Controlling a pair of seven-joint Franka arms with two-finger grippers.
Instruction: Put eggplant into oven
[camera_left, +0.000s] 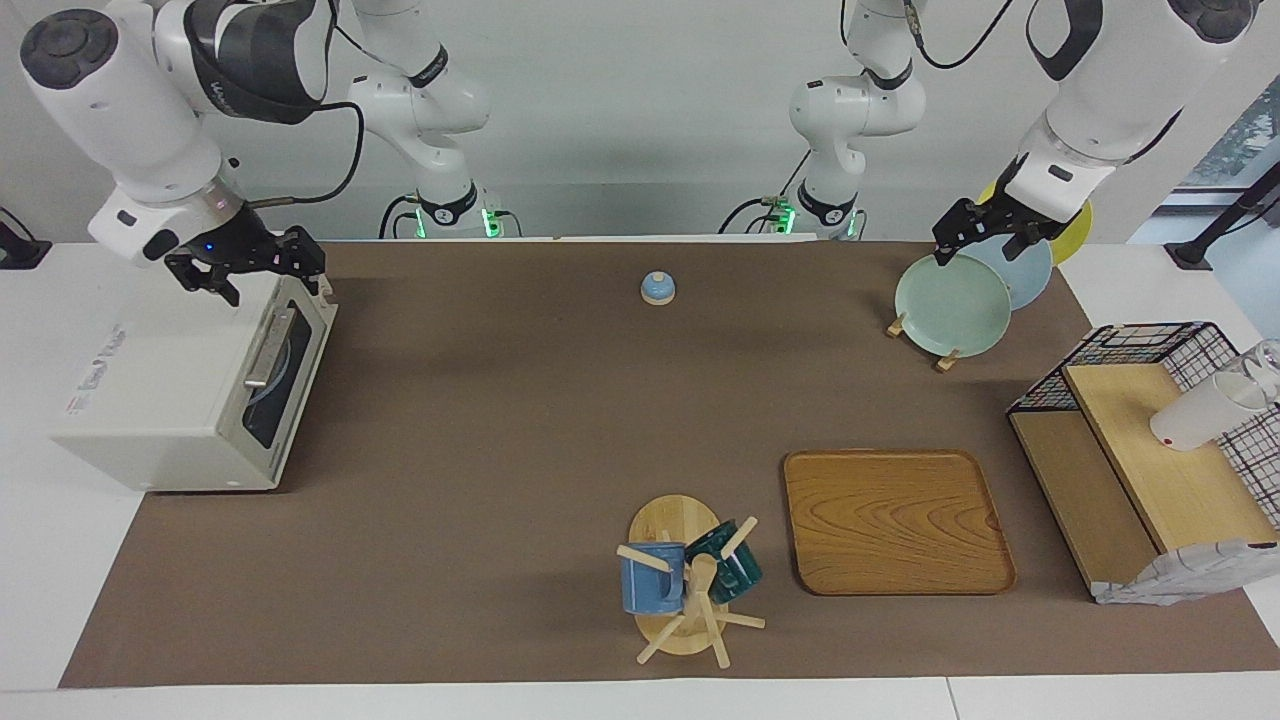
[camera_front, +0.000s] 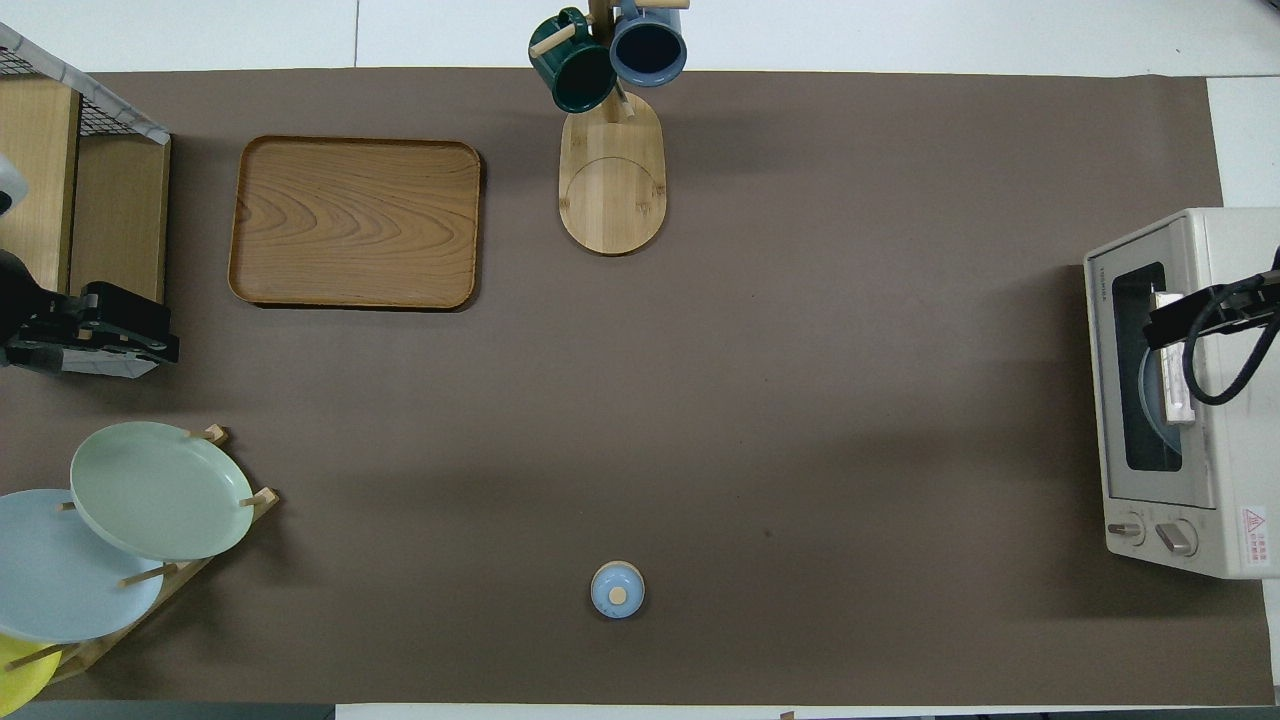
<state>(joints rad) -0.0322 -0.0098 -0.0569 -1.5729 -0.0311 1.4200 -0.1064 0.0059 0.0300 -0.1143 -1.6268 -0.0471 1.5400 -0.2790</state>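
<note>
Oven stands at the right arm's end of the counter (door closed), right gripper hanging over its top edge, fingers spread and empty, while the left gripper waits over the plate rack.

Oven at right arm's end — tray beside mug rack.

You had one cream-white boxy toaster oven, one rectangular wooden tray and one small blue lid with a wooden knob. Three plates stood in the wooden rack: a pale green plate, a light blue plate and a yellow plate. Two mugs hung on the wooden mug tree: a blue mug and a dark green mug.
</note>
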